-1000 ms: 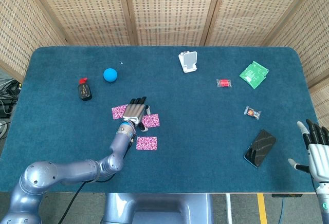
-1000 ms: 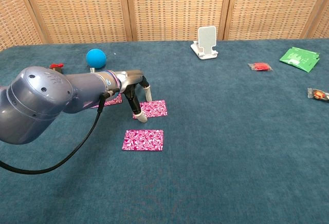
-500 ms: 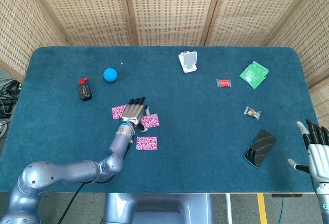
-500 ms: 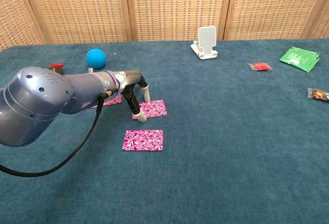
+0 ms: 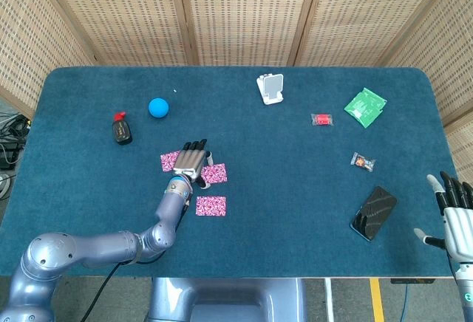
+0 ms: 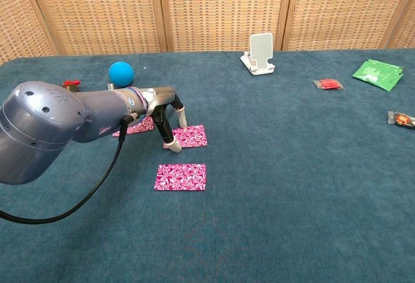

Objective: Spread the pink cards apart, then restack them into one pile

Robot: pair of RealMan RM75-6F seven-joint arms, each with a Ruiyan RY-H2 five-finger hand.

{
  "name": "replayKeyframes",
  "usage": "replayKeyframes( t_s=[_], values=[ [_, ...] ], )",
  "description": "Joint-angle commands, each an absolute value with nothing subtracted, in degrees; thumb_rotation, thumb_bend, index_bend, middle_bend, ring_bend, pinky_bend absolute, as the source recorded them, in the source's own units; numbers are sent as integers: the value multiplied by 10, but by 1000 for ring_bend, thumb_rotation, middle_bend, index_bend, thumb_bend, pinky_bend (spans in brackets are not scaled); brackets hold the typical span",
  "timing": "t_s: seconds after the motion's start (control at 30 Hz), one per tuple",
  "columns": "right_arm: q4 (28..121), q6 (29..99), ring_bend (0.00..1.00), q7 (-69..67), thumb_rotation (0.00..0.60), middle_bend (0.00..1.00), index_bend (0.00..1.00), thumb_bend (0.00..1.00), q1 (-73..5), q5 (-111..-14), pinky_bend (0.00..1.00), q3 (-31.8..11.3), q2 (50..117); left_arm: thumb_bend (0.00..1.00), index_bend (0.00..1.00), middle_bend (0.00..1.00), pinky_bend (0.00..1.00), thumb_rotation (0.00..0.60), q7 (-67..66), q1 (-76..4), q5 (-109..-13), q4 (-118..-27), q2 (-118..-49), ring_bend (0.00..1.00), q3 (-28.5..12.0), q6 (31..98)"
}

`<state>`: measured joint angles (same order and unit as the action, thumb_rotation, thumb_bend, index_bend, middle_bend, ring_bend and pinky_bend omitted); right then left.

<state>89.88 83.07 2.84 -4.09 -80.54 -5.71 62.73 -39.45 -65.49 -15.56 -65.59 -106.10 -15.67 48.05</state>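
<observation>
Pink cards point(image 5: 211, 205) lie spread in three spots left of table centre, so spreading looks done and restacking remains. Left hand point(image 5: 191, 162) presses fingertips point(image 6: 170, 145) on the middle card point(image 6: 191, 135); right hand point(image 5: 457, 222) waits splayed, empty, at 4 o'clock.

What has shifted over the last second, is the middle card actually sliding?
Yes, slightly. The left hand, fingertips pressed on the middle pink card, has dragged it a little leftward, toward the far-left card. The nearest pink card has not moved, and the right hand stays idle and open at the table's right edge. Nothing was picked up or released.
</observation>
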Motion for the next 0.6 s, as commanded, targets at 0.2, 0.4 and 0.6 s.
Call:
replayKeyframes(
  t_s=[0.2,0.4,0.6],
  values=[
    [900,832,0,30,600,0,0,0,-40,-806,0,-57,627,326,628,0,0,600,-392,-651,-165,-670,-1048,0,-162,484],
    [902,833,0,32,600,0,0,0,-40,-807,0,-56,627,323,624,0,0,600,-389,-649,-174,-692,-1036,0,-164,484],
    [902,834,0,32,600,0,0,0,-40,-807,0,-57,627,322,616,0,0,600,-387,-646,-188,-724,-1016,0,-161,486]
  ],
)
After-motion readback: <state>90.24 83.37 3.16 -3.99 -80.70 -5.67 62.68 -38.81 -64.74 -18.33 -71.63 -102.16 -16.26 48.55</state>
